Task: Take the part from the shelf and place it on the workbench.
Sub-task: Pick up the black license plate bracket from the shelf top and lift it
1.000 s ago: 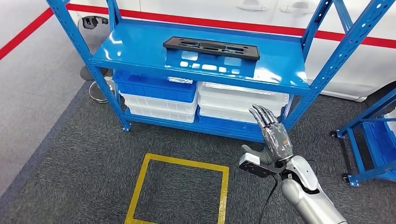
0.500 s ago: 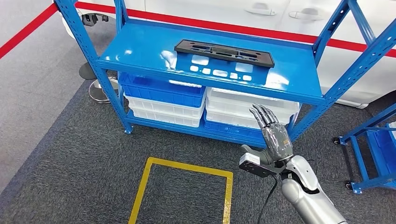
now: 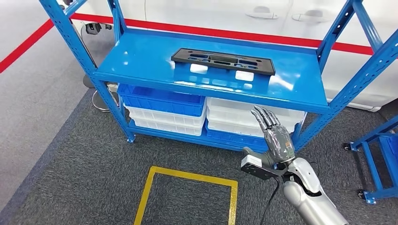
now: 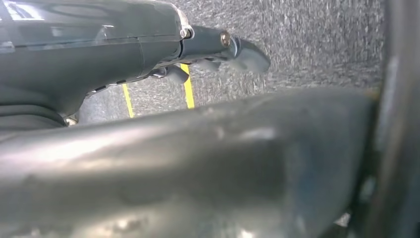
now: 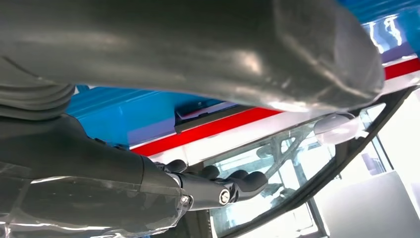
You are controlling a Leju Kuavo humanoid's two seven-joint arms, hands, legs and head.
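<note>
Lying flat on the top board of the blue shelf [image 3: 141, 56], the black part [image 3: 223, 61] was seen at about 12 o'clock in the head view, its long side parallel to the front edge of the board. Nothing was touching it. Under the board, a blue crate [image 3: 162, 99] and white crates [image 3: 253, 117] were stacked side by side. The right robot hand [image 3: 274, 138] was raised at about 4 o'clock, in front of the shelf and well below the part, with the fingers stretched out and a little apart and nothing held in them. In the left wrist view, the left robot hand [image 4: 148, 44] was seen over grey carpet; it was open. A yellow square [image 3: 187, 197] was marked on the carpet at about 6 o'clock.
</note>
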